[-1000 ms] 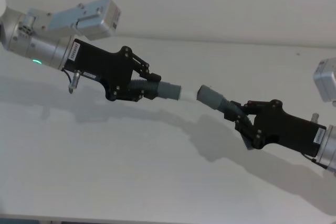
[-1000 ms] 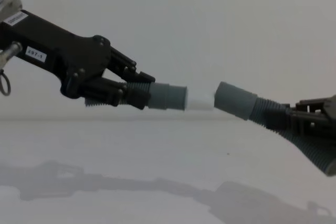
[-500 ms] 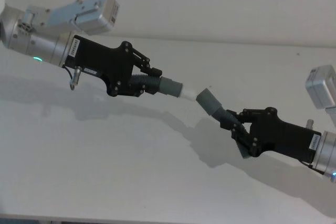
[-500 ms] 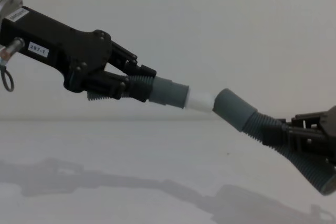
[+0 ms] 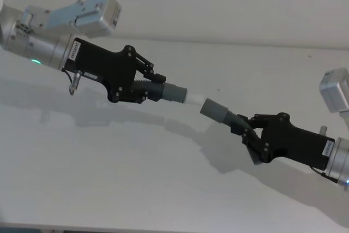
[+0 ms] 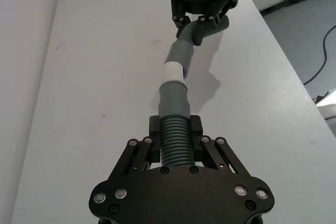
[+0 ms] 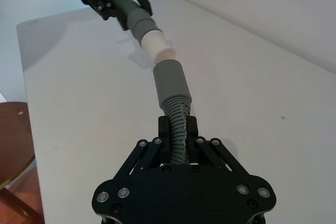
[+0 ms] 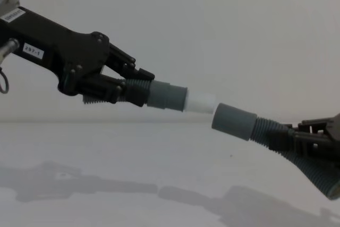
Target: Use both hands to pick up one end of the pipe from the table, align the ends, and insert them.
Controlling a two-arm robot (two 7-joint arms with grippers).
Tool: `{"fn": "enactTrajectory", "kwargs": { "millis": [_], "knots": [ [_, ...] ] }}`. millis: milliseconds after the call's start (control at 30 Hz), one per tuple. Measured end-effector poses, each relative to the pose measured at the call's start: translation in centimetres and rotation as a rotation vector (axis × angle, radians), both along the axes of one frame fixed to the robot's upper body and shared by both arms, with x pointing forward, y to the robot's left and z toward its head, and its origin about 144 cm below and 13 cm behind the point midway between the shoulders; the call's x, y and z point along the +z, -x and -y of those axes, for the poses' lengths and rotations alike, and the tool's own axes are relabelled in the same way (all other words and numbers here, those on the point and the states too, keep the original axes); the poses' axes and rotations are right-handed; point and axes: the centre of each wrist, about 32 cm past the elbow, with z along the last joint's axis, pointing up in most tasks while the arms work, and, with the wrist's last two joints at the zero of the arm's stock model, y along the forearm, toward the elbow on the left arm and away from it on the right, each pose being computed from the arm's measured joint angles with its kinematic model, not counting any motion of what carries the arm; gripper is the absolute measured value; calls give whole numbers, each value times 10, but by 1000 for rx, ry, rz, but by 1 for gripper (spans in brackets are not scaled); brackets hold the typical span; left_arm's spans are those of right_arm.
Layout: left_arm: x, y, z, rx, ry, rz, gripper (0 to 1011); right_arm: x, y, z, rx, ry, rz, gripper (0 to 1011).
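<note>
Left jaws and right jaws are gripping bendy, light-looking ribbed hose [image 8: 139, 92] just behind the white-tipped cuff [image 8: 167, 95] and plain cuff [image 8: 232, 121], probably limiting droop.

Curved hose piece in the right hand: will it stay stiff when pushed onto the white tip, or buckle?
It probably flexes: the curved hose piece is ribbed between the right hand and its cuff, so a push may bend it off line. The cuff looks smooth and rigid, so it should hold shape against the white tip.
</note>
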Motion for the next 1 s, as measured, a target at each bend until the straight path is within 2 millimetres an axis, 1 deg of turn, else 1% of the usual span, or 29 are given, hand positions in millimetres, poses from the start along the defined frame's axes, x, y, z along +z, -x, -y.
{"fn": "enactTrajectory", "kwargs": {
  "millis": [533, 1000],
  "knots": [
    [1, 0, -1, -17, -22, -7, 318, -3, -2, 10, -22, -43, -26, 173],
    [1, -1, -1, -16, -29, -7, 318, -4, -3, 20, 54, -75, -41, 173]
  ]
}}
